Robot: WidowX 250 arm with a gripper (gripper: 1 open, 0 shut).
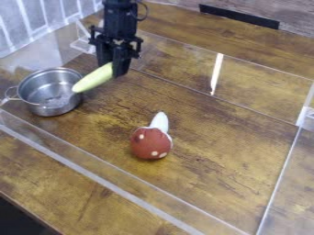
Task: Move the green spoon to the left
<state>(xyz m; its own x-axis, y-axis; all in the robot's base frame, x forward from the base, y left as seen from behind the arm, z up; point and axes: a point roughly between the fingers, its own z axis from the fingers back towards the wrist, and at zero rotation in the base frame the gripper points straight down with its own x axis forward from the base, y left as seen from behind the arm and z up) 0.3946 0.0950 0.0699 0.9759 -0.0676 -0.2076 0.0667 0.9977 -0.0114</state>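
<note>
Black and pointing almost straight down, the tool (119, 62) is clamped on the upper end of the green spoon (95, 78), whose pale yellow-green handle slants down to the left, lifted off the wooden worktop (208, 128) with its lower end hanging just over the right rim of the steel pot (46, 90). Well apart, toward the near middle of the worktop, the red-and-white mushroom toy (153, 139) lies on its side, and clear plastic walls (218, 72) stand around the work area.
</note>
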